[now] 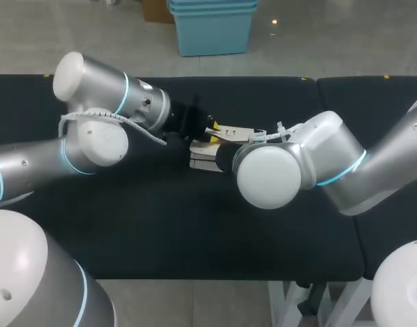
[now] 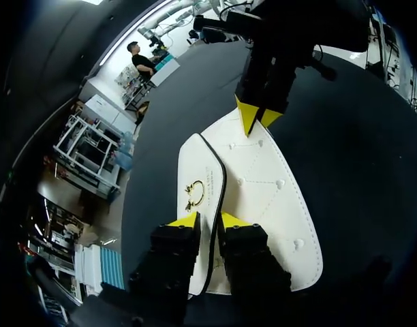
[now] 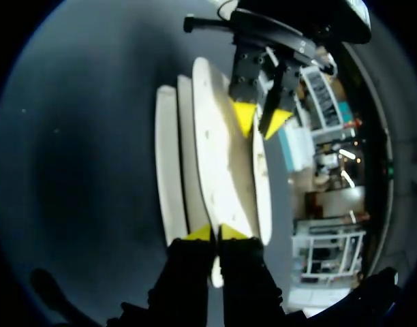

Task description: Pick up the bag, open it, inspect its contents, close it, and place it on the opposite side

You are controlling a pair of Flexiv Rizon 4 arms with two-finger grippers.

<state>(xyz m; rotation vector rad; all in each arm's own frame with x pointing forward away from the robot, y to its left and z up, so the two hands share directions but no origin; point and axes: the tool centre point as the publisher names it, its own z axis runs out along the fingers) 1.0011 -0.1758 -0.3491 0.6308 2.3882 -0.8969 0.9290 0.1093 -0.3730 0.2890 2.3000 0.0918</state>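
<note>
The bag [image 2: 263, 184] is being held by the right claw, with the left closing on the opposite end, low over the middle of the desk [image 1: 161, 225]. Whether it is resting on the desk or just lifted cannot be told. The left claw [image 2: 208, 219] is being closed on the dark-edged rim of the flap [image 2: 198, 163], with one finger on each side of it. The right claw [image 3: 215, 233] is being kept closed on a white panel at the other end.

This hold is judged to be for opening. One layer is being pinched by the right claw and another is about to be pinched by the left, so they can be drawn apart and the inside inspected.

In the left wrist view, a gold ring [image 2: 195, 194] is being shown on the flap just ahead of the left claw, with the stitched, studded face beside it. The right claw's tips are being seen pressed together on the far edge.

In the right wrist view, the bag is being shown edge-on instead, as several white layers running side by side ahead of the right claw. The ring is not being shown there.

In the head view, the right claw is being largely hidden by its own wrist, and only a sliver of the bag is being shown.
</note>
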